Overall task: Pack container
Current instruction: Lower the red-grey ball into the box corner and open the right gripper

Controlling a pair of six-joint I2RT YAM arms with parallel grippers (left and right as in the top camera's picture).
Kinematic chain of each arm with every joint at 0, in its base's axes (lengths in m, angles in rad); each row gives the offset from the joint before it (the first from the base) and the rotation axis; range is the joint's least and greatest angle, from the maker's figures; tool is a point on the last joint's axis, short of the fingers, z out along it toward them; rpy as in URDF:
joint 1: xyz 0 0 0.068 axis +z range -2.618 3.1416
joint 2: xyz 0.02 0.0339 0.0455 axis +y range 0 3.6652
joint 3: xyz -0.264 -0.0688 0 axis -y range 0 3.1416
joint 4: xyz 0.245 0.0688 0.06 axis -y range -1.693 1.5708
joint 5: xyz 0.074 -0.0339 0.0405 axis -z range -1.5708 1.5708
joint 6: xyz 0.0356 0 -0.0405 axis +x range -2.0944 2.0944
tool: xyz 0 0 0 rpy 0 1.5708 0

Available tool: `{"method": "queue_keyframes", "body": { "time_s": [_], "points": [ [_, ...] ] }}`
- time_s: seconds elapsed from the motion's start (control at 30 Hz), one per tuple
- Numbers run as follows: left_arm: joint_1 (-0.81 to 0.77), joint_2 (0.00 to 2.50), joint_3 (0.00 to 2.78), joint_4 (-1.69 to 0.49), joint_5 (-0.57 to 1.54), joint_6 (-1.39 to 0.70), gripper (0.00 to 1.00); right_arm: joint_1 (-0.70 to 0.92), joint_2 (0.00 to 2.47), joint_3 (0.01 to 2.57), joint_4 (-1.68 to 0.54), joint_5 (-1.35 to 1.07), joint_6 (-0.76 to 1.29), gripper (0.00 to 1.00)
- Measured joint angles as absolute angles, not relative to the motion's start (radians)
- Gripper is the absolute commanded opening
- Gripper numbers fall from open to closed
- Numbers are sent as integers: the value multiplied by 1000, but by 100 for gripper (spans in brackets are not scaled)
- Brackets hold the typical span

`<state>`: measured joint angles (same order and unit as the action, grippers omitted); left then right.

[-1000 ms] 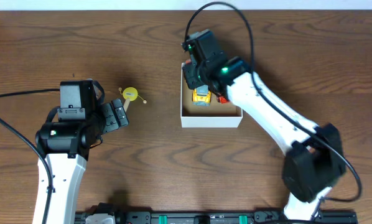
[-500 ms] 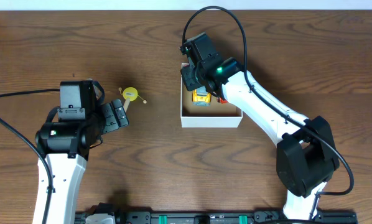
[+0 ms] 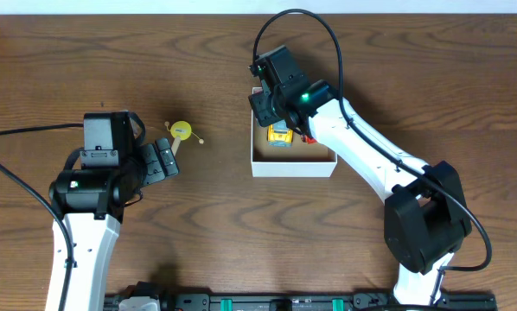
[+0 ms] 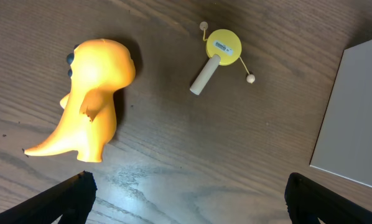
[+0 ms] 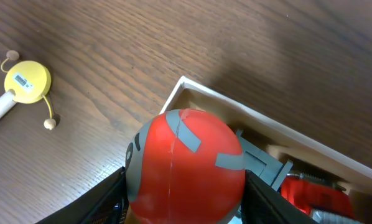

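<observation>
The container (image 3: 293,164), a small white box with a brown inside, sits at centre right of the table and holds a yellow toy car (image 3: 281,134). My right gripper (image 3: 265,105) hangs over its far left corner. In the right wrist view a red and grey ball (image 5: 186,162) fills the gap of the right gripper (image 5: 185,186), with a finger against each side, above the box rim (image 5: 236,102). My left gripper (image 4: 187,183) is wide open over bare wood, a little short of an orange dinosaur (image 4: 93,93).
A yellow pellet drum toy with a wooden handle (image 3: 181,130) lies between the left gripper (image 3: 168,158) and the box. A grey toy (image 5: 260,162) and a red toy (image 5: 313,196) lie inside the box. The container's white side (image 4: 357,118) shows at right in the left wrist view.
The right arm has shifted a little over the box's far left corner with the ball between its fingers. The left arm has stayed still.
</observation>
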<state>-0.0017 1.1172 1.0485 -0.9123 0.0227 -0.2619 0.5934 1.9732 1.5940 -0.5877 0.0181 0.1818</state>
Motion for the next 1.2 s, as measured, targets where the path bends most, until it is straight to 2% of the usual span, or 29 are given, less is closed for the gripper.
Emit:
{"method": "queue_keyframes", "body": {
  "time_s": [0.27,0.33,0.47,0.5,0.53,0.73,0.8,0.87,0.93,0.97,1.07,1.1,1.2],
  "points": [
    [-2,1117,1048,-913,23,-262,98,593,1973,1594,-603,18,182,58],
    [-2,1117,1048,-913,22,-262,98,593,1973,1594,-609,18,183,64],
    [-2,1117,1048,-913,23,-262,98,593,1973,1594,-619,18,179,69],
    [-2,1117,1048,-913,23,-262,98,593,1973,1594,-620,18,179,77],
    [-2,1117,1048,-913,22,-262,98,593,1973,1594,-621,18,183,80],
    [-2,1117,1048,-914,23,-262,98,593,1973,1594,-623,18,178,78],
    [-2,1117,1048,-915,23,-262,98,593,1973,1594,-622,18,176,71],
    [-2,1117,1048,-916,23,-262,98,593,1973,1594,-616,18,173,60],
    [-2,1117,1048,-916,23,-262,98,593,1973,1594,-607,19,173,43],
    [-2,1117,1048,-916,23,-262,98,593,1973,1594,-604,21,179,30],
    [-2,1117,1048,-916,22,-262,98,593,1973,1594,-600,22,178,5],
    [-2,1117,1048,-916,22,-262,98,593,1973,1594,-599,22,175,1],
    [-2,1117,1048,-916,22,-262,98,591,1973,1594,-582,22,178,1]
  ]
}}
